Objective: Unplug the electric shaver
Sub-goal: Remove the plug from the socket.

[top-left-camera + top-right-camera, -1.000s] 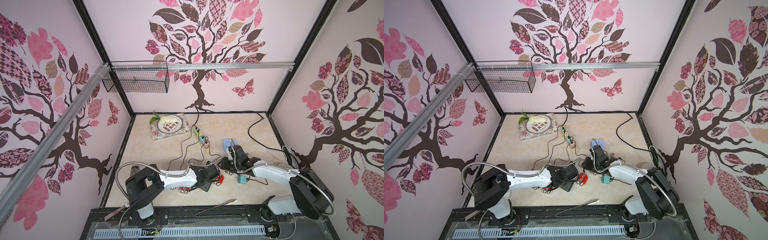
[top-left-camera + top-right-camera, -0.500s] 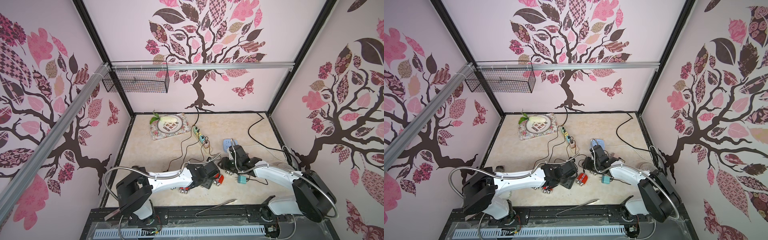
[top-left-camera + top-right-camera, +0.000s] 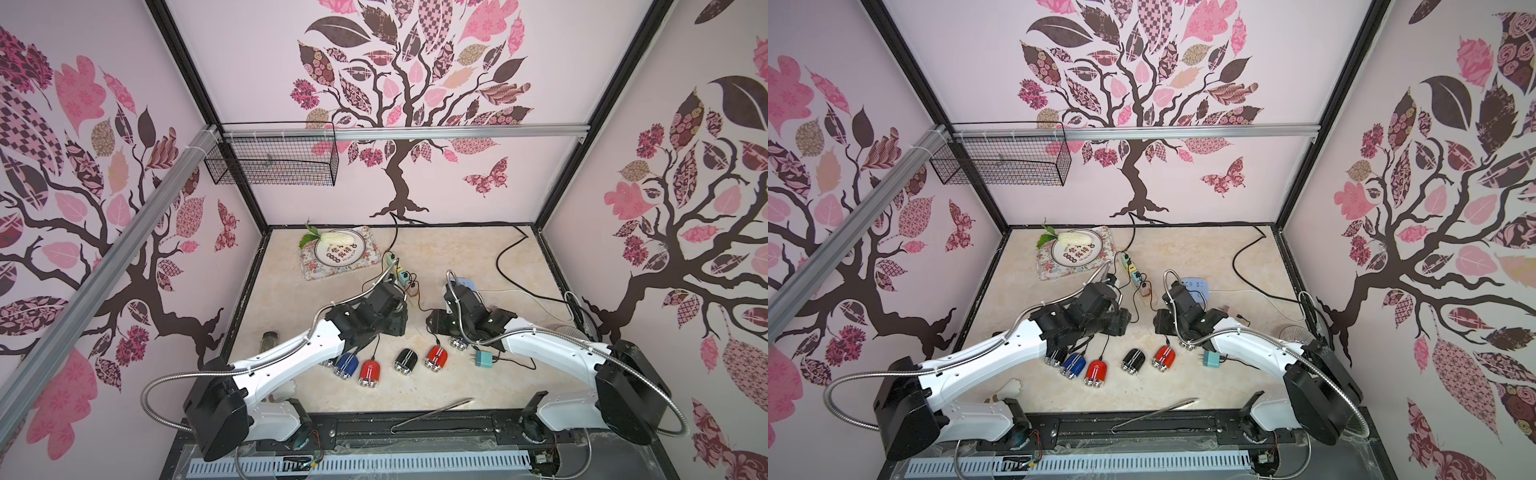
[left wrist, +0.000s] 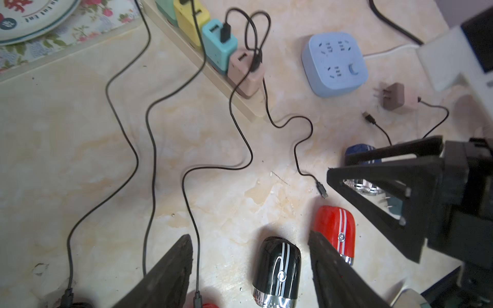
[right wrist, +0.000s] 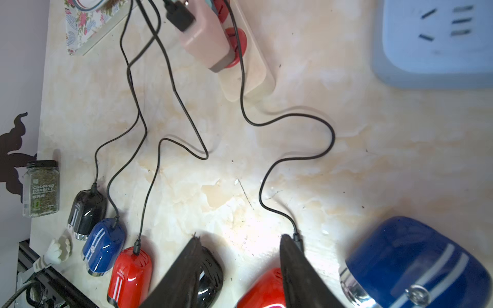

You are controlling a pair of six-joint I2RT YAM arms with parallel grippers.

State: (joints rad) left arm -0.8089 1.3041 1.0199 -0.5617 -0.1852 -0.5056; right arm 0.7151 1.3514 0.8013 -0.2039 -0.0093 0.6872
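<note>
Red shaver (image 3: 435, 357) lies front-to-back, chrome head seemingly toward the robot; both jaws spread, empty

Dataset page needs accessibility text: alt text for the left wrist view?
The open left gripper frames a black striped electric shaver, with a red striped shaver beside it. A black cable's loose plug lies just short of the red one; the cable runs to a pink adapter on a beige power strip.
</note>
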